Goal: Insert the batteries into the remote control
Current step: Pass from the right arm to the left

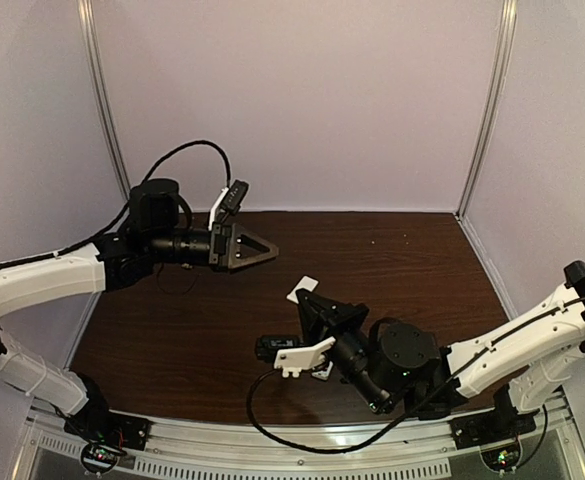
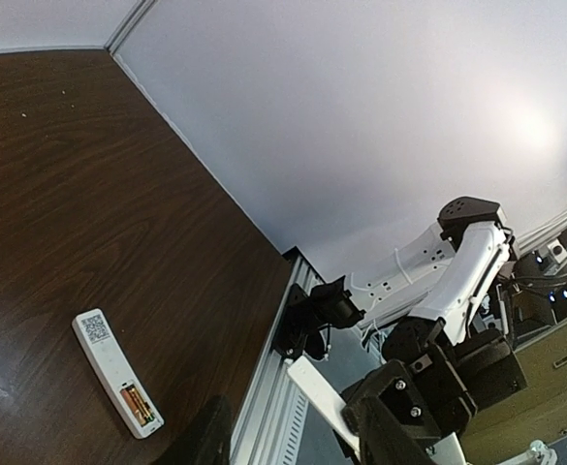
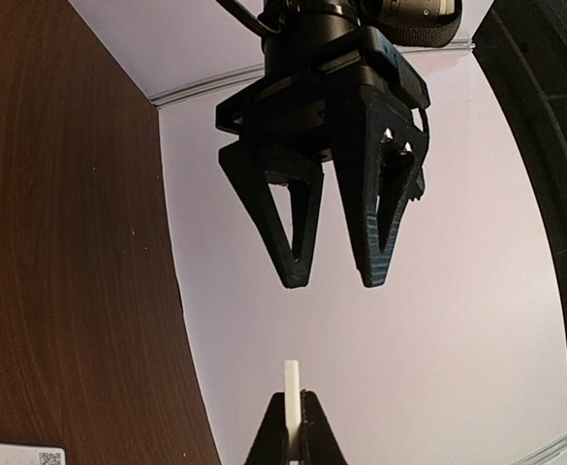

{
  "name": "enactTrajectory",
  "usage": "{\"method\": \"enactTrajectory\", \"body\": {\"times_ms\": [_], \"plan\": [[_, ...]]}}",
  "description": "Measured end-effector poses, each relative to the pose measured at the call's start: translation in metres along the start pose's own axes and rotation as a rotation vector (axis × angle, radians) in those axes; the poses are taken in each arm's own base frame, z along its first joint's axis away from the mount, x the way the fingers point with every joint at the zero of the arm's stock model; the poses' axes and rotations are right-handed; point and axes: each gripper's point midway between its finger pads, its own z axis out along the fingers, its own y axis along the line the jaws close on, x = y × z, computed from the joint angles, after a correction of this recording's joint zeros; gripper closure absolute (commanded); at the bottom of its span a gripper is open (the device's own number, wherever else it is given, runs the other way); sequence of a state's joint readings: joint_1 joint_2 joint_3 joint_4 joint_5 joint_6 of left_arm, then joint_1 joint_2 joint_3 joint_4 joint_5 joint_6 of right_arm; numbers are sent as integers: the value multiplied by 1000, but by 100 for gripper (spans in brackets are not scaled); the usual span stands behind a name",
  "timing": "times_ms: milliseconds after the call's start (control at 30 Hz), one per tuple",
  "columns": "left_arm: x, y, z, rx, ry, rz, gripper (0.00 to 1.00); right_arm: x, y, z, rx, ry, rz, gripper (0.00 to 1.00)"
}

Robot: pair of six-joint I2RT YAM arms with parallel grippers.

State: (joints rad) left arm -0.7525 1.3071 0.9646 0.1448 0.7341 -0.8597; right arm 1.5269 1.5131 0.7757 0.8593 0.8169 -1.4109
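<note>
Pinched in my right gripper (image 3: pixel 293 412) was the thin white cover plate (image 3: pixel 291 376), my left gripper (image 3: pixel 333 283) hung spread and empty, and with both orange-and-gold batteries (image 2: pixel 138 405) seated in the slim white remote control (image 2: pixel 115 372) on the dark wooden table (image 2: pixel 89 194), capping it squarely seemed next.

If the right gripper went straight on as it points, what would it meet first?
Probably the left gripper, open and facing it dead ahead in the right wrist view; how far off is unclear.

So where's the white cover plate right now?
The cover plate is pinched edge-on in the right gripper, mid-table in the top view, facing the open left gripper.
</note>
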Motion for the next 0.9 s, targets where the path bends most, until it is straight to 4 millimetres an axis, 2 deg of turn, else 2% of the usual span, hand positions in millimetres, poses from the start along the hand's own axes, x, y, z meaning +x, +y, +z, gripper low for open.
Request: {"method": "enactTrajectory", "body": {"times_ms": [200,600,900], "plan": [[9,7,10,7,63,-45,58,-2,3,0,11,2,-38,100],[23,7,33,42,159,-109,58,-4,8,-1,7,3,-90,100],[31,-4,46,71,204,-114,63,-4,12,-1,1,7,-103,100]]}}
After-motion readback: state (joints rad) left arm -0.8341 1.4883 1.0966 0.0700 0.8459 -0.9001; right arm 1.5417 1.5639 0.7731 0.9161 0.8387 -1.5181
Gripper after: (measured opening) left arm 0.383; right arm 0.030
